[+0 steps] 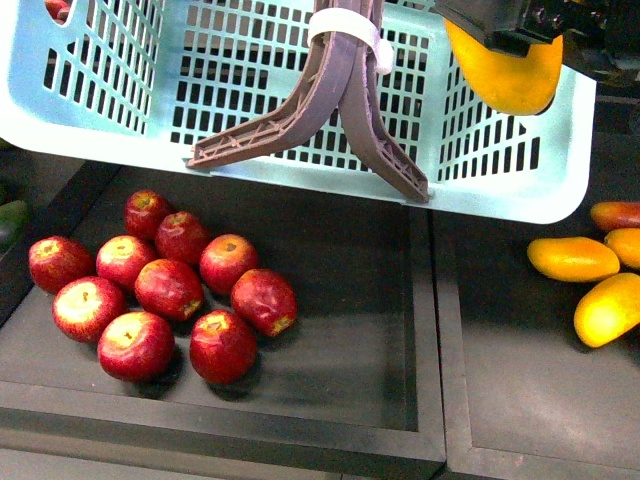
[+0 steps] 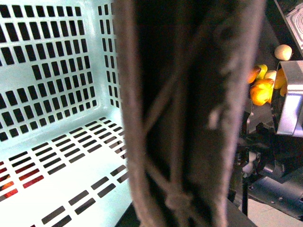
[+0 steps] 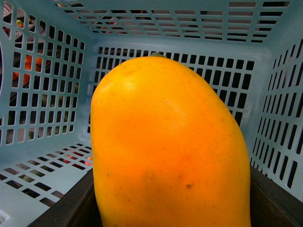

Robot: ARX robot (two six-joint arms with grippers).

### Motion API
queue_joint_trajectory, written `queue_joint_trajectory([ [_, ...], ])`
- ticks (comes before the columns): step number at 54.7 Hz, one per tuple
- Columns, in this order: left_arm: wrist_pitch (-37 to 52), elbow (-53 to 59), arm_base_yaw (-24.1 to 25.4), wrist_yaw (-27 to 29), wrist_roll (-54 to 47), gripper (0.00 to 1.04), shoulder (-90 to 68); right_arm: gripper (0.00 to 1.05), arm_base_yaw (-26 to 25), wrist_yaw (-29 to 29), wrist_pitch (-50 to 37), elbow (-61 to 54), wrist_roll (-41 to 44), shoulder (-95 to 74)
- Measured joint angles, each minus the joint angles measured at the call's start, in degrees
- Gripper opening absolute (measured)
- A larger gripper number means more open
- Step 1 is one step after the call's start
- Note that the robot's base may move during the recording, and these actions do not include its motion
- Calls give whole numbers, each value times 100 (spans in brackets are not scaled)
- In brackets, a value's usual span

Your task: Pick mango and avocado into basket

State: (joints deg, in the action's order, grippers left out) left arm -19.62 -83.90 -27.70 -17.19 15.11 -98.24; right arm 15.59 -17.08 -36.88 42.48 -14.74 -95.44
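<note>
We see the basket (image 1: 480,200) filling the top of the front view, tilted, with its lower edge over the dark surface (image 1: 350,350). Its two brown handles (image 1: 330,100) hang down the near wall, bound together at the top by a white zip tie (image 1: 345,25). At the basket's right corner our right pincer (image 1: 500,38) is clamped on the mango (image 1: 512,78), whose yellow-orange body hangs below the dark jaws against the lattice wall. In the right wrist view the mango (image 3: 170,151) takes up most of the picture. Dark fingers (image 3: 71,203) sit at either side of it, and slotted teal walls lie behind it and to both sides, so it is within the basket's opening; we cannot tell whether it touches the floor. The left wrist view is largely blocked by a blurred brown handle (image 2: 184,113) very close to the lens, with the basket's floor beyond it. Our left pincer shows at the bottom of this view, on either side of the handle. On the surface a cluster of red apples (image 1: 170,290) lies below the basket on the left, and several loose mangoes (image 1: 573,258) lie on the right. A dark green shape (image 1: 10,222) is cut off at the left edge; we cannot say if it is the avocado.
</note>
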Motion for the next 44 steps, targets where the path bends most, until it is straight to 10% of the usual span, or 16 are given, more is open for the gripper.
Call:
queue_joint_trajectory([
  [10, 0, 0, -2, 0, -4, 7, 0, 99, -129, 269, -348, -109, -269, 107],
  [44, -26, 11, 0, 0, 20, 7, 0, 97, -2922, 369, 1803, -3156, -212, 6011],
])
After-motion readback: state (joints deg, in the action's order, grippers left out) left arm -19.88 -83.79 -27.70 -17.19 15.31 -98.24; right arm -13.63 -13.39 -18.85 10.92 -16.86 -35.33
